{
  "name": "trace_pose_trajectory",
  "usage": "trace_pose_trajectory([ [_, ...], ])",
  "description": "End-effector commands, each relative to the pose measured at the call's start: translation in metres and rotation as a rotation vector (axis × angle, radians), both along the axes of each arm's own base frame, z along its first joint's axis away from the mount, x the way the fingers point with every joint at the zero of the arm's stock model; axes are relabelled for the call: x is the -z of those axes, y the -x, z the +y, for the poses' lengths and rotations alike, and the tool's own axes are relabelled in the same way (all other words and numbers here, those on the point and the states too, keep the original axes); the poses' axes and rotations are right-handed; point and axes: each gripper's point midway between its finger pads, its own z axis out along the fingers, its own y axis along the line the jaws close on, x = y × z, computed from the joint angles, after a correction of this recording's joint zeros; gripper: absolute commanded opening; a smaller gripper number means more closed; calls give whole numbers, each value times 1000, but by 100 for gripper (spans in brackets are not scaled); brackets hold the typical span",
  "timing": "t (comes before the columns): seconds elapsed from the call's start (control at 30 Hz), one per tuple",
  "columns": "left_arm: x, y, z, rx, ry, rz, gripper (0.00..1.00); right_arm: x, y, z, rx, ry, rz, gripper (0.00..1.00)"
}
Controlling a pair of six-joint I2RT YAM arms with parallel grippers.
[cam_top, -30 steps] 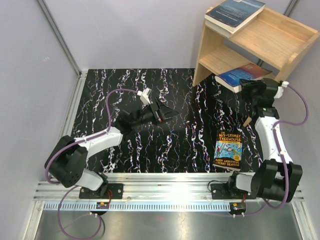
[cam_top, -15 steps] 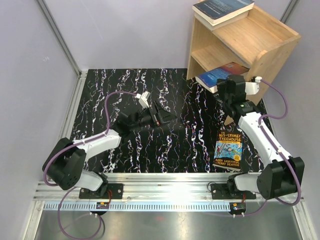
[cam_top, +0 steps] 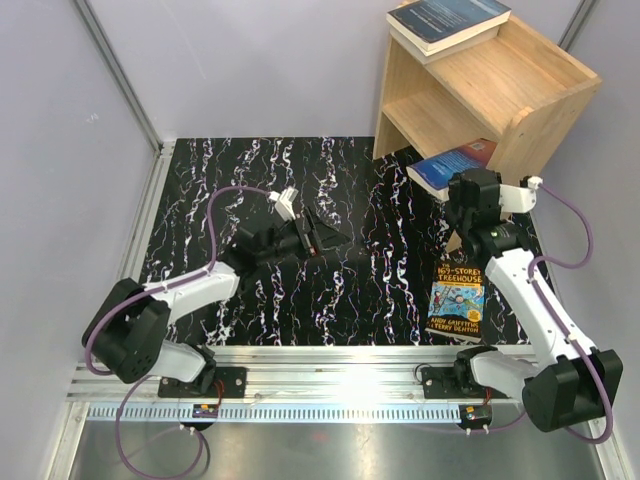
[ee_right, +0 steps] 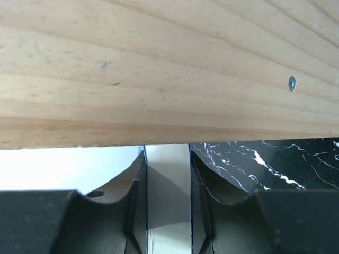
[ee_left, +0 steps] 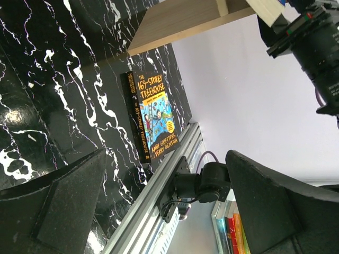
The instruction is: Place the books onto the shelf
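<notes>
The right wrist view is showing a book point(ee_right: 168, 185) being clamped in the right jaws beneath a shelf point(ee_right: 159, 69) board; the left jaws are being held wide, empty.

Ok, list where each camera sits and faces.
Top external: high behind the robot, looking down on the shelf; left arm and right arm show.
Left wrist: low over the mat, facing the Treehouse book between its open fingers.
Right wrist: facing the shelf's wood; its fingers clamp the blue book.
Shared: top and left wrist both see the Treehouse book.
</notes>
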Motion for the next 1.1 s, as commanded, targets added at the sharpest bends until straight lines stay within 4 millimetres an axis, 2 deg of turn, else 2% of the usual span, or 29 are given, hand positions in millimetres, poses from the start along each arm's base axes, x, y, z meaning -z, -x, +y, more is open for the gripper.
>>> trace_pose_trajectory([
  [0.0,-24,-14,-11,27,32,-76,99,11,27,-58,259,58,42,0],
  [0.1,-36,-30,-22,32,33,-91,99,17,24,-66,256,19,60,0],
  [0.13,-40,-35,-26,26,30,-99,99,19,24,-77,276,10,69,1],
  [0.2,-50,-53,-36,23,22,-119,99,23,21,-81,276,-4,91,9],
  [0.23,-36,-62,-41,17,-9,-82,99,23,20,-85,283,-1,92,10],
  [0.27,-60,-75,-50,19,11,-132,99,21,17,-86,279,-4,84,10],
  [0.3,-62,-84,-55,17,7,-133,99,22,16,-87,273,1,88,9],
  [0.33,-41,-95,-62,13,-38,-81,99,21,15,-89,274,-2,84,10],
  [0.37,-71,-107,-72,15,-12,-142,99,21,12,-88,265,-7,87,12],
  [0.4,-71,-115,-78,16,-20,-138,99,22,11,-88,264,-5,95,15],
  [0.43,-54,-125,-86,11,-51,-101,99,23,12,-89,263,-8,99,23],
  [0.47,-55,-131,-92,11,-58,-103,99,25,11,-88,258,-7,106,29],
  [0.5,-75,-140,-101,9,-35,-134,99,26,11,-87,254,-8,110,40],
  [0.53,-56,-148,-107,5,-62,-93,99,26,13,-99,286,-11,108,42],
  [0.57,-56,-153,-111,3,-62,-92,99,27,14,-102,293,-12,107,42],
  [0.6,-75,-158,-121,4,-37,-123,99,29,16,-102,292,-15,112,43],
  [0.63,-55,-165,-127,-4,-69,-90,99,30,16,-104,295,-20,111,44],
  [0.7,-56,-170,-143,1,-70,-94,99,33,19,-105,297,-33,108,48],
  [0.73,-55,-179,-154,1,-67,-98,99,35,20,-105,298,-38,111,56],
  [0.77,-56,-181,-161,6,-62,-102,99,37,21,-105,298,-42,114,59],
  [0.9,-56,-185,-196,46,-15,-96,99,44,24,-103,287,-54,131,75],
  [0.93,-43,-186,-203,54,-30,-82,99,44,25,-104,288,-50,134,77],
  [0.97,-52,-187,-206,52,-18,-98,99,42,29,-105,290,-48,133,80],
  [1.0,-48,-184,-210,56,-16,-88,99,39,30,-106,288,-38,129,82],
  [1.07,-53,-183,-212,65,10,-105,99,32,34,-106,279,-23,112,83],
])
